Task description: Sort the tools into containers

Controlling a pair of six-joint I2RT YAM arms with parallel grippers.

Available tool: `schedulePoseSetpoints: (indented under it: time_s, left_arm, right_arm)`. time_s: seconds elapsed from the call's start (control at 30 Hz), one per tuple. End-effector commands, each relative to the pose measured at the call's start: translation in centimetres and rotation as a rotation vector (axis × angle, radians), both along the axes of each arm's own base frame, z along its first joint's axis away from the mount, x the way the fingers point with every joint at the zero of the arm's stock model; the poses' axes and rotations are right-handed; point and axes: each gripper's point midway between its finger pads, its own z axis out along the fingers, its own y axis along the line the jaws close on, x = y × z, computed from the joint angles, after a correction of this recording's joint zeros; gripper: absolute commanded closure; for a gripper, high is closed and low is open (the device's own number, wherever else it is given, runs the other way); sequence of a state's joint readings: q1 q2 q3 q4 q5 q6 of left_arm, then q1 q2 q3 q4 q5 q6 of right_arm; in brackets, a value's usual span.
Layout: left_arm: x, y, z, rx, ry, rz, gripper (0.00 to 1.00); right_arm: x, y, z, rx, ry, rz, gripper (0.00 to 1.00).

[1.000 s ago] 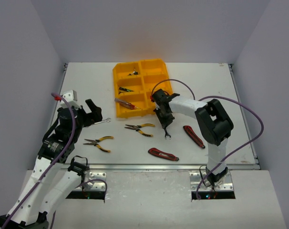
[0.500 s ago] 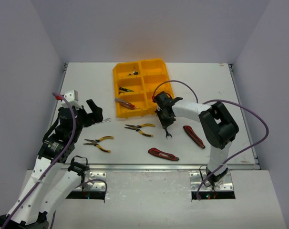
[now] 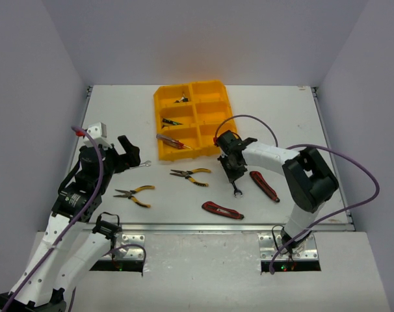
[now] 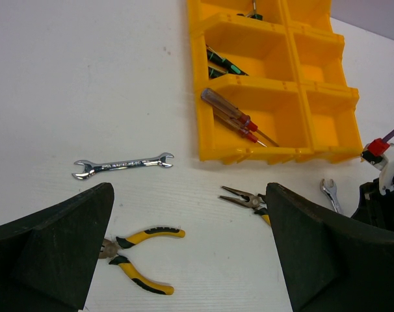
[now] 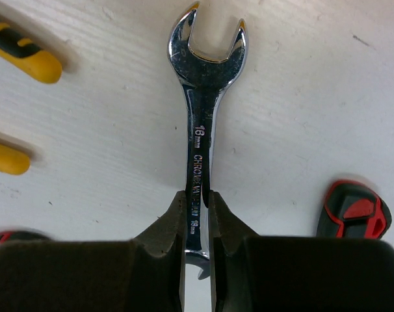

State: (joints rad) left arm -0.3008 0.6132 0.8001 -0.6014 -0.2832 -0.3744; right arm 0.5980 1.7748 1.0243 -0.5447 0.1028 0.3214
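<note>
My right gripper [image 3: 234, 174] is shut on a silver wrench [image 5: 206, 114], which hangs down just above the table [image 3: 281, 117], in front of the yellow tray [image 3: 194, 148]. In the right wrist view its fingers [image 5: 168, 218] clamp the wrench shaft. My left gripper [image 3: 131, 153] is open and empty, held above a second silver wrench [image 4: 122, 164] and yellow-black pliers [image 4: 135, 257]. More pliers [image 3: 190, 175] lie in the middle. Two red utility knives [image 3: 222, 210] [image 3: 264, 185] lie front right. The tray holds a red screwdriver [image 4: 236, 117] and green-handled screwdrivers [image 4: 220, 62].
The tray's right-hand compartments [image 4: 320, 117] hold nothing that I can see. The right arm's purple cable [image 3: 340, 156] loops over the table's right side. The table's front edge [image 3: 236, 226] runs just behind the arm bases.
My right gripper has moved toward the front and a little right with the wrench, away from the tray. The left arm has hardly moved.
</note>
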Motion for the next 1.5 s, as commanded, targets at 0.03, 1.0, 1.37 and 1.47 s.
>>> schedulePoseSetpoints:
  time_s: [0.03, 1.0, 1.37, 1.47]
  left_arm:
    - [0.6, -0.4, 1.2, -0.009, -0.054, -0.015, 0.0]
    - [0.5, -0.2, 1.2, -0.007, -0.057, -0.007, 0.0]
    - [0.2, -0.2, 1.7, -0.016, -0.079, -0.008, 0.0]
    - [0.0, -0.3, 1.8, -0.017, -0.084, -0.014, 0.0]
  right_arm:
    - [0.4, 0.6, 2.8, 0.062, -0.076, -0.002, 1.0]
    - [6.8, 2.7, 15.8, 0.134, -0.452, 0.193, 1.0]
    - [16.8, 6.5, 16.9, -0.018, -0.693, 0.642, 1.0]
    - [19.6, 6.6, 16.8, -0.009, -0.705, 0.681, 1.0]
